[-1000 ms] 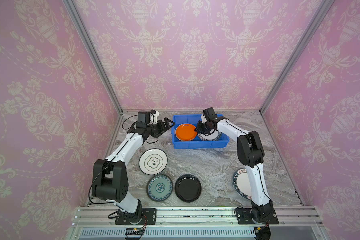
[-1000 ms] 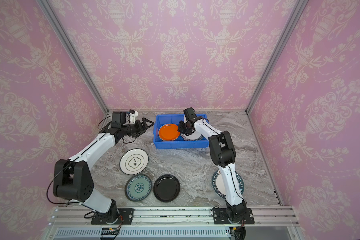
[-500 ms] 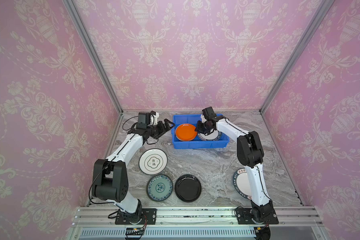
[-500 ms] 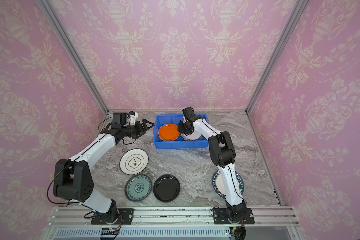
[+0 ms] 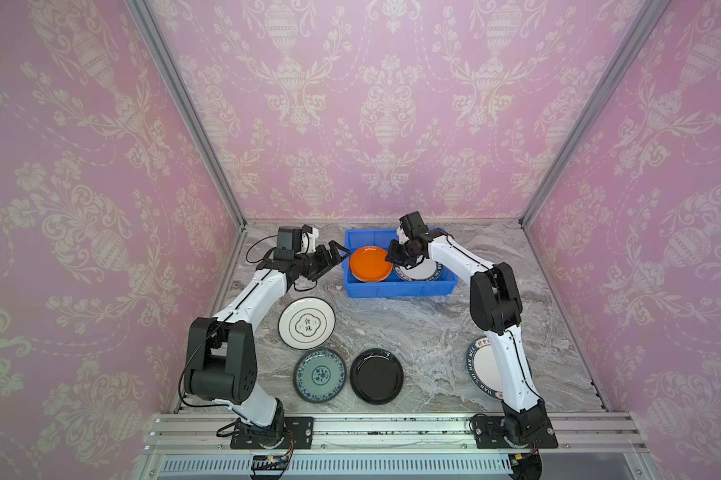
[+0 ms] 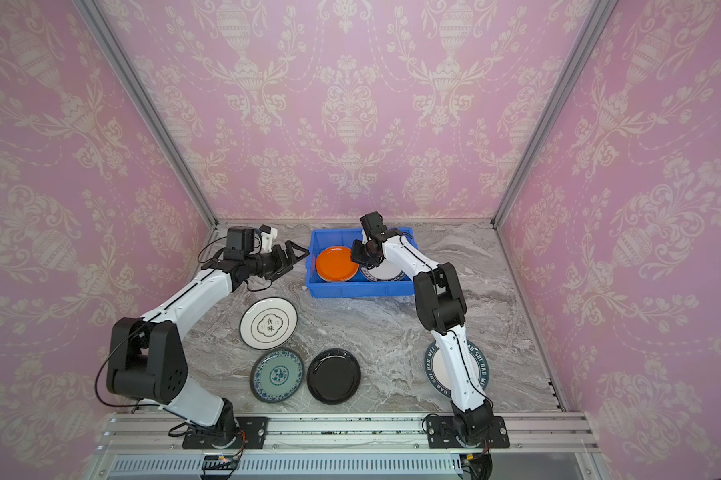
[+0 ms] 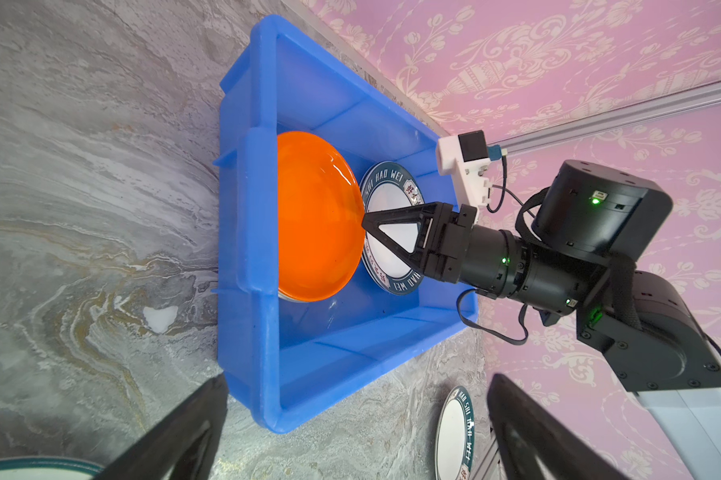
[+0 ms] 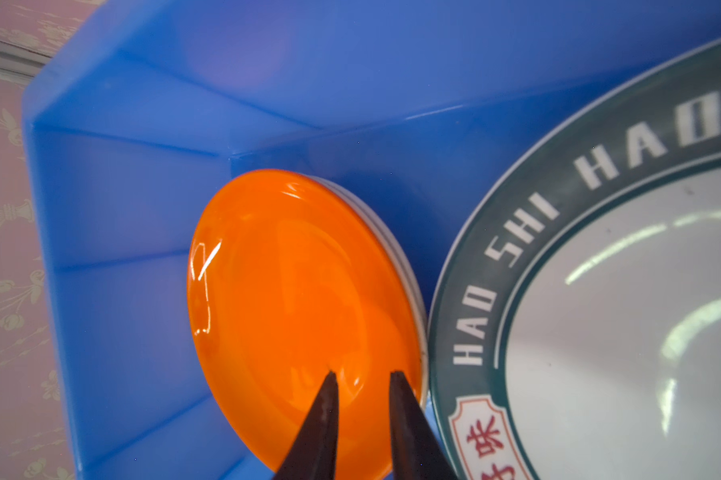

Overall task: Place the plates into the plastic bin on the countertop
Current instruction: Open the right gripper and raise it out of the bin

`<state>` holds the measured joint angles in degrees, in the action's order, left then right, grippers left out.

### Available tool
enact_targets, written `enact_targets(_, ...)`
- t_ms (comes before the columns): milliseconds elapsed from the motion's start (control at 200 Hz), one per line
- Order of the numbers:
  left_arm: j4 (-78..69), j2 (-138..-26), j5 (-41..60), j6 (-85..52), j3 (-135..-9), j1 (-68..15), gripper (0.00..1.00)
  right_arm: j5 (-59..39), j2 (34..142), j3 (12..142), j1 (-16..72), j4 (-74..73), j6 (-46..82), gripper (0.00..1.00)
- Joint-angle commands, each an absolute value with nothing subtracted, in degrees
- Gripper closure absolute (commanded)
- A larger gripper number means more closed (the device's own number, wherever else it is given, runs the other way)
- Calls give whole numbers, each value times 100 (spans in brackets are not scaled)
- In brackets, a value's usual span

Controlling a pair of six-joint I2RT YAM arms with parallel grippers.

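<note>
Almost nothing has moved: the right gripper (image 8: 362, 374) still hovers, narrowly parted and empty, over the glossy orange round plate (image 8: 292, 291) topping a stack (image 8: 408, 278) inside the bright blue plastic bin (image 5: 400, 291). It looks stiff, slick and breakable; its rim seems the place to pinch. The left gripper (image 5: 337, 255) gapes, empty.

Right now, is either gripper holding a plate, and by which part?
Nothing looks held. The left gripper is wide open outside the bin. The right gripper, tips narrowly parted, sits over the orange plate near its rim, not clamping it.
</note>
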<state>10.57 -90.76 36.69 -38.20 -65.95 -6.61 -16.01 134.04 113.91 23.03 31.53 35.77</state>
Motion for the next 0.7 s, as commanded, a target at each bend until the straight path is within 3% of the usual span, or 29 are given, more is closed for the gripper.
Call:
enact_targets(0, 914, -8856, 3576, -3692, -6537, -777, 1, -1665, 12789, 11053, 2329, 2933, 3463, 76)
enact_targets(415, 943, -8833, 3470, -3446, -6731, -1305, 1, -2957, 10093, 8313, 2327, 713, 3393, 75)
enact_targets(690, 989, -8532, 3433, -3164, -6419, -1811, 1, -2959, 8079, 6063, 2492, 887, 3275, 75)
